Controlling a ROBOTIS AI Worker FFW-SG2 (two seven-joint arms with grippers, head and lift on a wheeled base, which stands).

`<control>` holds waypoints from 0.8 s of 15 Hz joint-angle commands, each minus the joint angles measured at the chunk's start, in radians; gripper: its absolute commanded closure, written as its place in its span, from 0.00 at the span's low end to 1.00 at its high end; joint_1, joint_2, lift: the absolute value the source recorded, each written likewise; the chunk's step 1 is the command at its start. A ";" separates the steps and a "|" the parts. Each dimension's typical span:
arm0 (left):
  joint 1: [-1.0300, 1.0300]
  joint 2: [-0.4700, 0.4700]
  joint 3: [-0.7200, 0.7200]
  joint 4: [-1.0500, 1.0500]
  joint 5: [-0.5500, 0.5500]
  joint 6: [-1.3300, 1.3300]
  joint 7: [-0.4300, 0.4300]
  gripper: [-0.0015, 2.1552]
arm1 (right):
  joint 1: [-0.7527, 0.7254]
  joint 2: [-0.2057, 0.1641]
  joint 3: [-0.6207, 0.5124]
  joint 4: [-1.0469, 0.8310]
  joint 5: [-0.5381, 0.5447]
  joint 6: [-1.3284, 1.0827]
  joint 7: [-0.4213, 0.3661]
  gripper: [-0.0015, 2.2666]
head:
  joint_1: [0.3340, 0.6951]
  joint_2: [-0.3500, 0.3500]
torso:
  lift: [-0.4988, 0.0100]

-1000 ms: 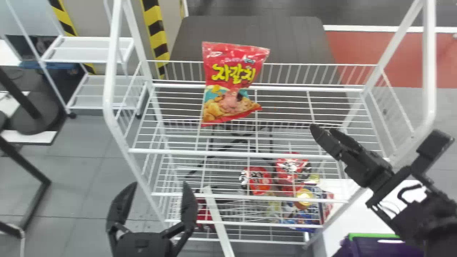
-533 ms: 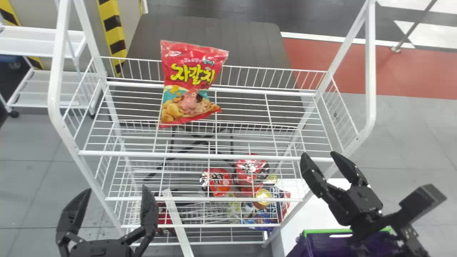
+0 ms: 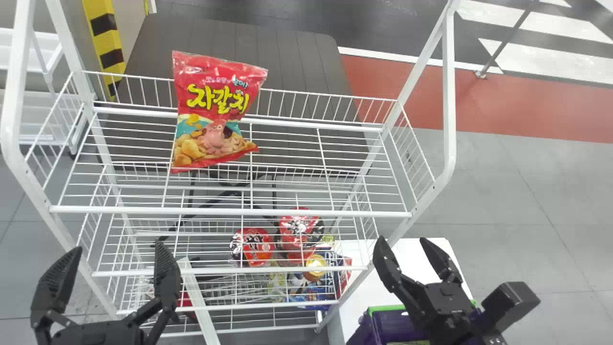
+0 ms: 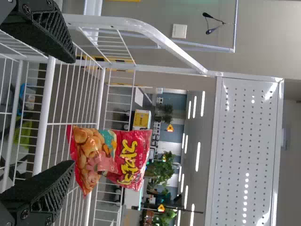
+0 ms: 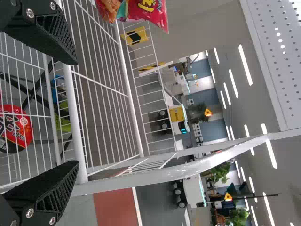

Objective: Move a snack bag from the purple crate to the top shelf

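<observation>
The red snack bag stands on the top shelf, leaning back against the rear rail, left of the middle; no gripper touches it. It shows in the left wrist view as a snack bag and at the edge of the right wrist view as a snack bag. My left gripper is open in front of the shelf's left part, nothing between its fingers. My right gripper, open and empty, is by the rack's right front corner, partly covering the purple crate.
The white wire rack's right post and curved side rail stand near my right gripper. Red packs and other snacks lie on lower shelves. A white surface carries the crate beside the rack.
The rack, bag and crate have shifted left in the head view. My right gripper has moved from over the shelf's right front corner down and outward, its fingers now seen more spread.
</observation>
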 commanded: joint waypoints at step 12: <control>-0.304 -0.072 -0.159 -0.037 -0.031 0.627 0.012 0.04 | 0.022 -0.020 0.054 -0.009 0.029 0.009 -0.014 0.03 | 1.00 0.07 | 0.98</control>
